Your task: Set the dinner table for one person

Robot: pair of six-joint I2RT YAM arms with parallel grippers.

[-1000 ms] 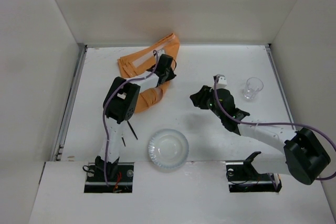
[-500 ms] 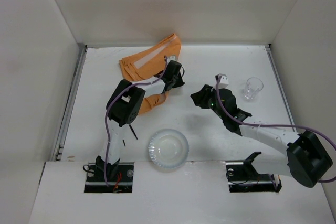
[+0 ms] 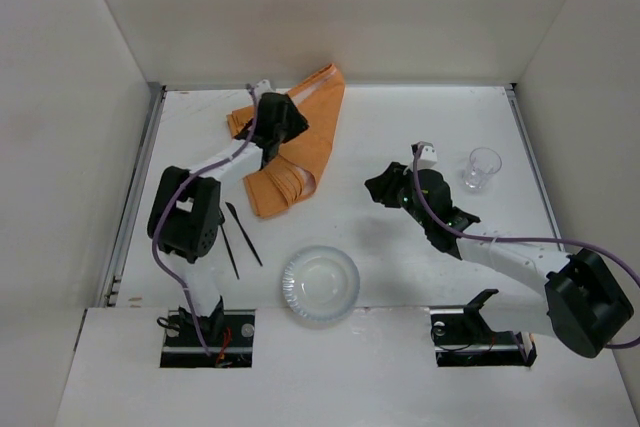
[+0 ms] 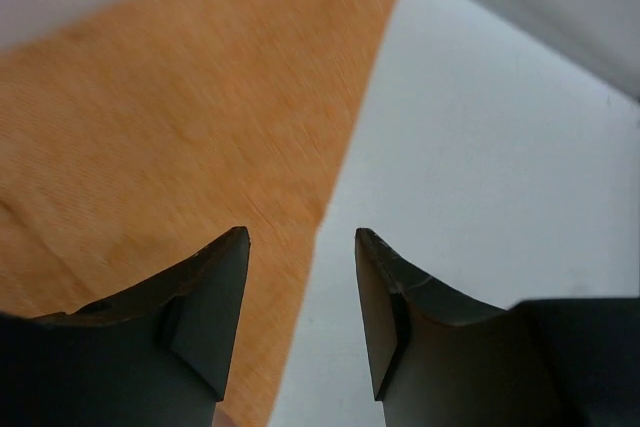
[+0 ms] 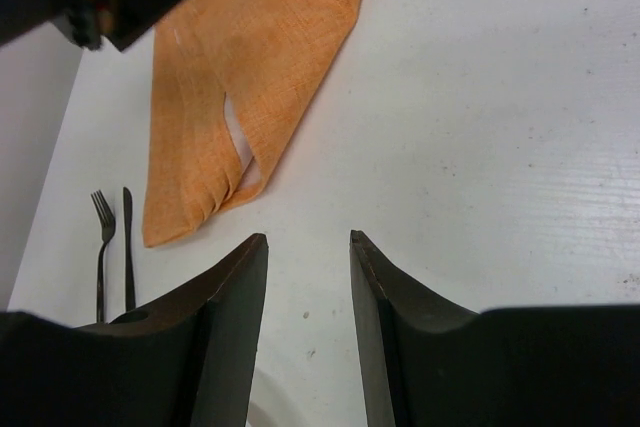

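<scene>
The dinner table (image 3: 430, 117) is the wide white top. On its far left lies an orange placemat (image 3: 300, 147), folded over and bunched at its near end. My left gripper (image 3: 288, 119) hovers over the mat's far part, open, with nothing between its fingers. In the left wrist view the left gripper (image 4: 300, 239) straddles the placemat's (image 4: 170, 137) edge over bare table (image 4: 480, 147). My right gripper (image 3: 374, 188) stands open at mid-table with nothing in it. The right wrist view has the right gripper (image 5: 308, 239) above bare table, the placemat (image 5: 250, 57) ahead of it.
A clear plate (image 3: 320, 285) sits near the front edge. A black fork (image 3: 229, 247) and knife (image 3: 244, 234) lie left of it, seen too as fork (image 5: 101, 247) and knife (image 5: 128, 247). A drinking glass (image 3: 483, 169) stands at the right. Metal rails (image 3: 135, 197) edge the table.
My left gripper has opened and let go of the placemat. Its arm has swung left and back, uncovering the fork and knife. The right arm has barely moved.
</scene>
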